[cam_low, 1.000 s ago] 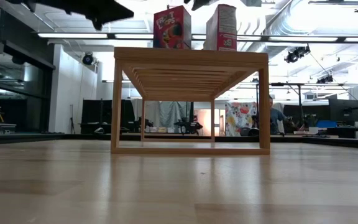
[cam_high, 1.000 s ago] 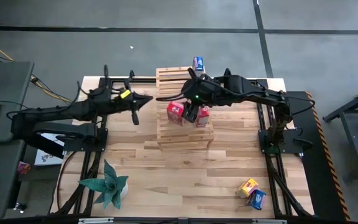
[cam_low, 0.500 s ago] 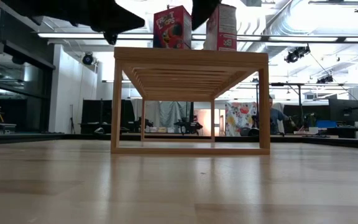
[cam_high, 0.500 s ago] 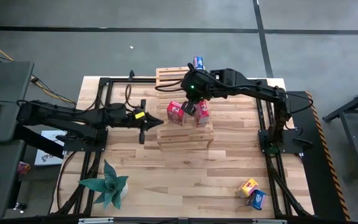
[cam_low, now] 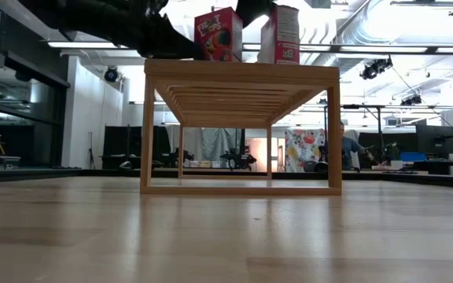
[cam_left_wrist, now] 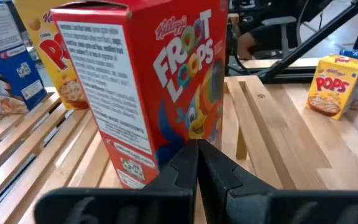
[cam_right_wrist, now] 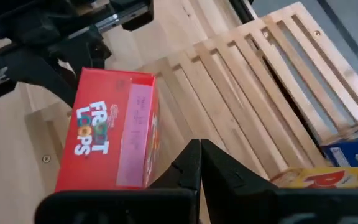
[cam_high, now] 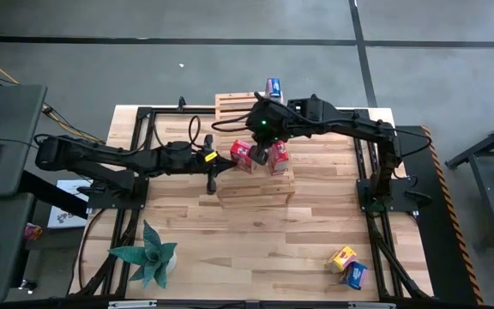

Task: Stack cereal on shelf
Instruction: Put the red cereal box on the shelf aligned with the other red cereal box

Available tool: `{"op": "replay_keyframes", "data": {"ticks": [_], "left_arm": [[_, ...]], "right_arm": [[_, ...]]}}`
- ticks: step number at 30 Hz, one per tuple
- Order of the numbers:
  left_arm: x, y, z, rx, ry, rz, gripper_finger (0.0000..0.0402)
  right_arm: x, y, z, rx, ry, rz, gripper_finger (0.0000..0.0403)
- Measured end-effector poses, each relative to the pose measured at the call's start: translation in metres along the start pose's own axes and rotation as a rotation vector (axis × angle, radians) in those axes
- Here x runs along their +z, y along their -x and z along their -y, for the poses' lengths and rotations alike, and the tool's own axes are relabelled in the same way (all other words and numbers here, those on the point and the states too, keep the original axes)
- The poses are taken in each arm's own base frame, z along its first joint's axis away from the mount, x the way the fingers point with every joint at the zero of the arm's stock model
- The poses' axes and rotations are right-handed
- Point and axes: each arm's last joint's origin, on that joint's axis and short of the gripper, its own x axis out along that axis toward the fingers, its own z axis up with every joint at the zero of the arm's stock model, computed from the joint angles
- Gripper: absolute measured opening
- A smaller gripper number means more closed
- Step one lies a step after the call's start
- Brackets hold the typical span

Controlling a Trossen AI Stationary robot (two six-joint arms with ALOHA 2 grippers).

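So both arms are hanging out over the shelf [cam_high: 254,154], that big light-wood slatted rack sitting mid-bench [cam_high: 256,240].

The left pincer [cam_high: 213,176] is sitting at the rack's left edge with its fingers [cam_left_wrist: 194,171] pressed fully together, gripping nothing. Right in front of its tips a red Froot Loops box [cam_left_wrist: 151,93] is standing upright on the slats; whether the tips are actually touching it is hard to say. Past that box, a yellow-orange Pops box [cam_left_wrist: 58,62] and a blue box [cam_left_wrist: 5,62] are peeking in, both cut off by the frame edge. Off to the other side of the pincer, another Pops box [cam_left_wrist: 332,85] is sitting on the bare bench, with a blue one behind it mostly cropped out.

The right pincer [cam_high: 259,157] is hovering above the rack between the two red boxes, also closed up tight and empty. Just beside its tips is the same Froot Loops box [cam_right_wrist: 114,137], and on the far side of the pincer a strip of the yellow box plus a corner of a blue one [cam_right_wrist: 353,152] are showing, both chopped off.

From table height the two red boxes [cam_low: 219,35] [cam_low: 280,35] are standing on the rack's top, with dark arm bits beside and between them, and the left pincer is showing at the left box's lower left side.

A teal plant [cam_high: 148,255] is sitting near the front left corner, well away from either pincer.
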Motion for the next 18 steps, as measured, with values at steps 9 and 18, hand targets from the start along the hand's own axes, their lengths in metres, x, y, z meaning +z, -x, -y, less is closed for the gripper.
{"op": "replay_keyframes", "data": {"ticks": [9, 18], "left_arm": [[0.0, 0.0, -0.004, 0.028, -0.035, -0.004, 0.0], [-0.002, -0.001, -0.018, 0.055, -0.039, -0.009, 0.0]], "right_arm": [[-0.005, 0.003, -0.017, 0.074, -0.009, -0.031, 0.0], [-0.01, 0.008, -0.036, 0.083, 0.029, -0.028, 0.0]]}}
